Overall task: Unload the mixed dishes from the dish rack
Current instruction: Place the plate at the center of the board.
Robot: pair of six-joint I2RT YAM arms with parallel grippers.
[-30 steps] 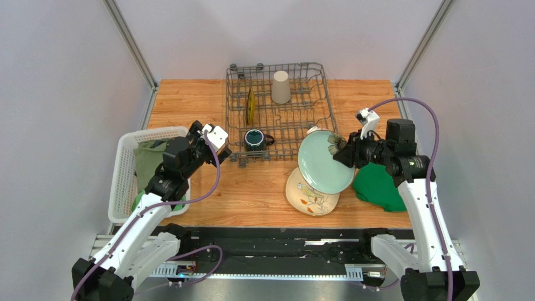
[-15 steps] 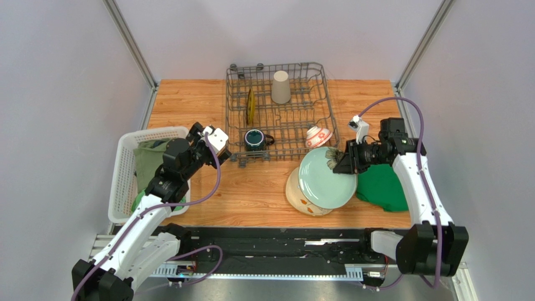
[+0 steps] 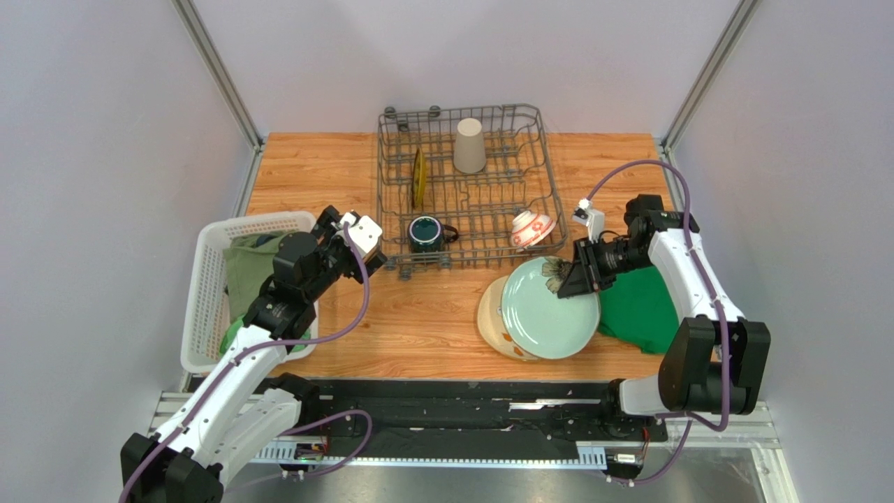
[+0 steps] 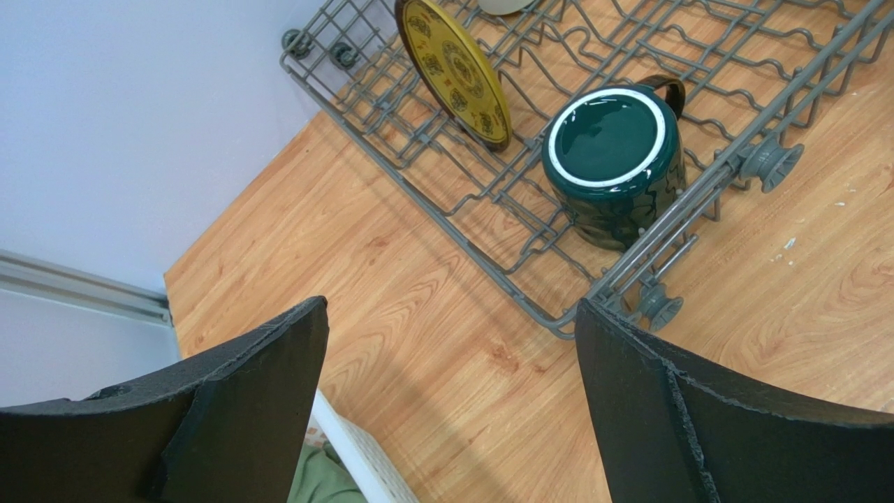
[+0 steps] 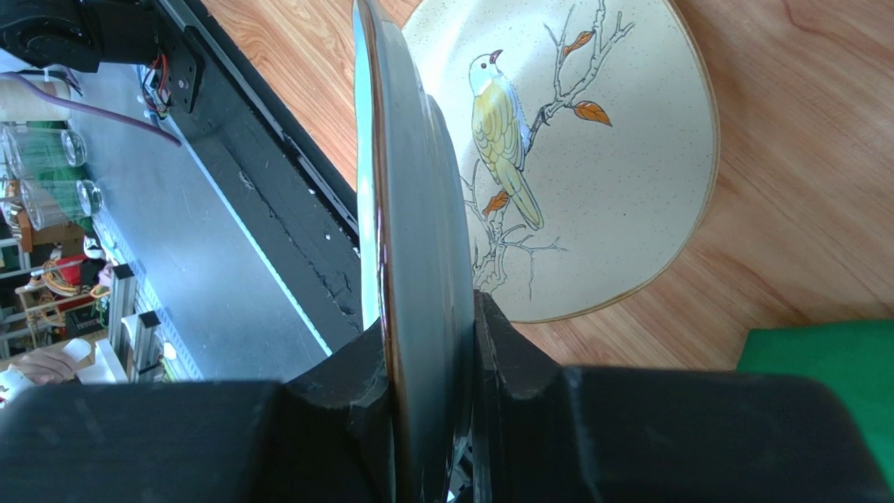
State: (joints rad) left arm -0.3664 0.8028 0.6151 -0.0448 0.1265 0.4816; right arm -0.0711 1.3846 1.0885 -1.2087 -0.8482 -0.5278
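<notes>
No readable text, labels, brands or numbers anywhere.

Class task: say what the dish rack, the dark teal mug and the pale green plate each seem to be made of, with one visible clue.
The dish rack looks like coated metal wire, matt grey: thin bent rods. The dark teal mug is probably glazed ceramic: glossy, thick-walled. The pale green plate seems glazed ceramic too: shiny, stiff thin edge; melamine cannot be excluded.
</notes>
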